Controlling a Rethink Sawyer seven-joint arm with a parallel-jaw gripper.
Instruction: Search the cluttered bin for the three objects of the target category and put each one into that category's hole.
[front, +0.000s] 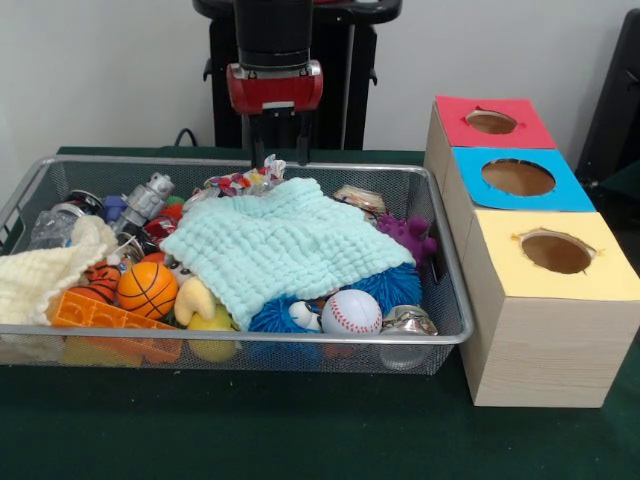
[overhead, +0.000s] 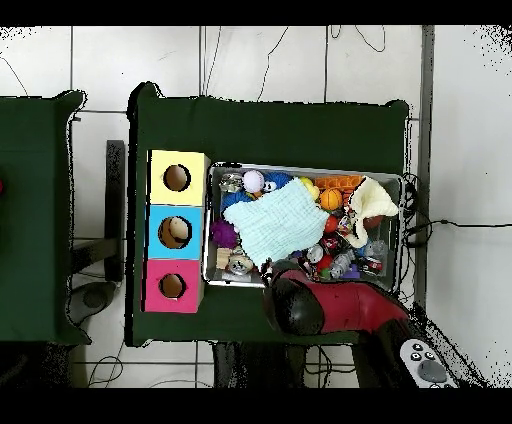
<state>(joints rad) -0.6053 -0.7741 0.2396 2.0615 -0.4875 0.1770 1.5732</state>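
Green cloth covers the table under the bin (front: 236, 337). Gripper (front: 280, 160) hangs with jaws fully open, holding nothing; a spotted scrap (front: 243, 181) lies just below them. None looks posted yet; red hole (front: 491, 122) sits well aside.

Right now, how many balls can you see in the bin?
At least 3: a small basketball and a black-striped orange ball near the front left, and a baseball at the front right beside the green cloth. More may lie hidden under the clutter.

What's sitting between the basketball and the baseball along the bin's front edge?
In the front view, a yellow plush toy and a blue spiky ball lie between the basketball and the baseball.
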